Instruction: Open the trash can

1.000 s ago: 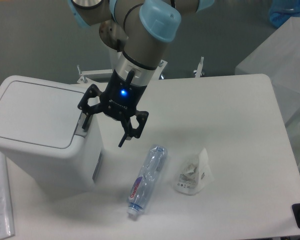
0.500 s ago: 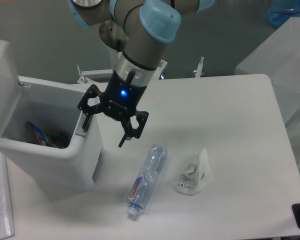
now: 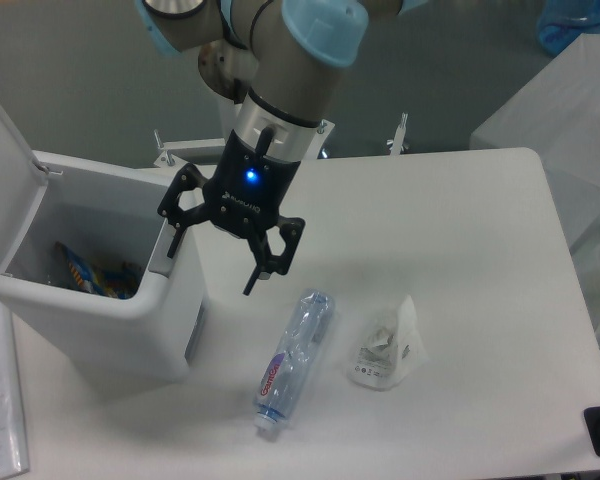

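1. At the left edge of the white table (image 3: 460,220), the large white boxy plastic trash can (image 3: 110,300) is now seen with its flat hinged lid (image 3: 2,160) swung upright; a second ago it lay shut, so the task is judged essentially done
2. Colourful wrappers (image 3: 85,272) are exposed inside
3. The black two-finger gripper (image 3: 218,255) is held spread and empty, one finger beside the bin's grey tab
4. A clear, crumpled plastic bottle (image 3: 292,356) and a wrinkled transparent bag (image 3: 386,347) lie toward the near edge
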Available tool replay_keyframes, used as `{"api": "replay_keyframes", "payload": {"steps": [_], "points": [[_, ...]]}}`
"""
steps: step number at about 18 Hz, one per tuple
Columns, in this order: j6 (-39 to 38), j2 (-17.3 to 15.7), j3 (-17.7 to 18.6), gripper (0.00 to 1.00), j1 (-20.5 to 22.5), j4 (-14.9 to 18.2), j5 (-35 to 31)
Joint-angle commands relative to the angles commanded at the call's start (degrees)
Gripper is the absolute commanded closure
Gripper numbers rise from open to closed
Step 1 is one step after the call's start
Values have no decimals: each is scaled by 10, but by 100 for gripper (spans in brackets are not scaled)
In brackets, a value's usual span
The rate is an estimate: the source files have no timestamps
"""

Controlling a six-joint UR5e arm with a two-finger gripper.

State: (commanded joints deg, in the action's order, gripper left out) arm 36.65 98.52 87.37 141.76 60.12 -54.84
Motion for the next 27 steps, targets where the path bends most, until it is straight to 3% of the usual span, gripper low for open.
{"api": "replay_keyframes", "payload": {"steps": [6, 9, 13, 20, 23, 27], "points": [[9, 29, -7, 0, 54, -50, -3], [66, 37, -2, 0, 82, -49, -37], [133, 59, -10, 0, 84, -53, -122], [234, 111, -5, 0, 137, -50, -181], [316, 120, -4, 0, 137, -47, -219], [348, 145, -8, 0, 128, -39, -302]]}}
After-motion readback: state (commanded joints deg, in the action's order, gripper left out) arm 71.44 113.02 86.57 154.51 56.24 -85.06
